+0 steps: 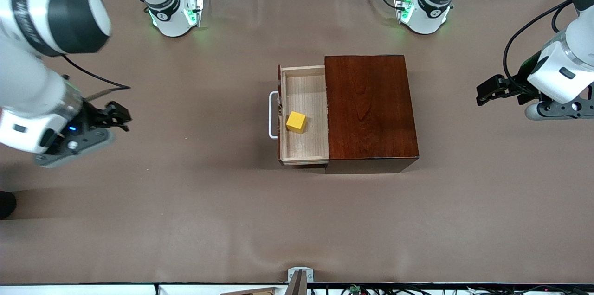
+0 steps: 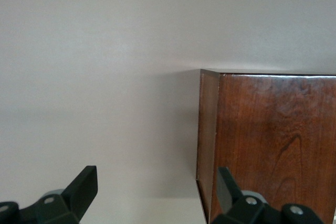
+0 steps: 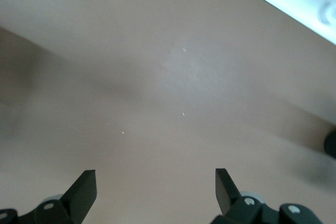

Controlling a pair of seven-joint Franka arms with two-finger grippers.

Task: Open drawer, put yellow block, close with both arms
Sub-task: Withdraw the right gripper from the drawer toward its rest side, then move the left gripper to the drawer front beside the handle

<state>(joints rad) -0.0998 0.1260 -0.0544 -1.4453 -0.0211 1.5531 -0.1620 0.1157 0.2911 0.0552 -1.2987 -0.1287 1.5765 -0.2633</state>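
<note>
Yellow block (image 1: 296,122) in drawer (image 1: 304,146), apart from both pincers.

Table (image 1: 185,202) under a brown, matte covering, faintly creased, running edge to edge in the front view. One dark reddish-brown glossy wooden box (image 1: 369,107) sits directly on it near the middle. The box's pale wood drawer (image 1: 304,100) stands pulled out toward the right arm's end of the table. Two green-lit arm bases (image 1: 174,14) stand along the table edge farthest from the front camera.
</note>
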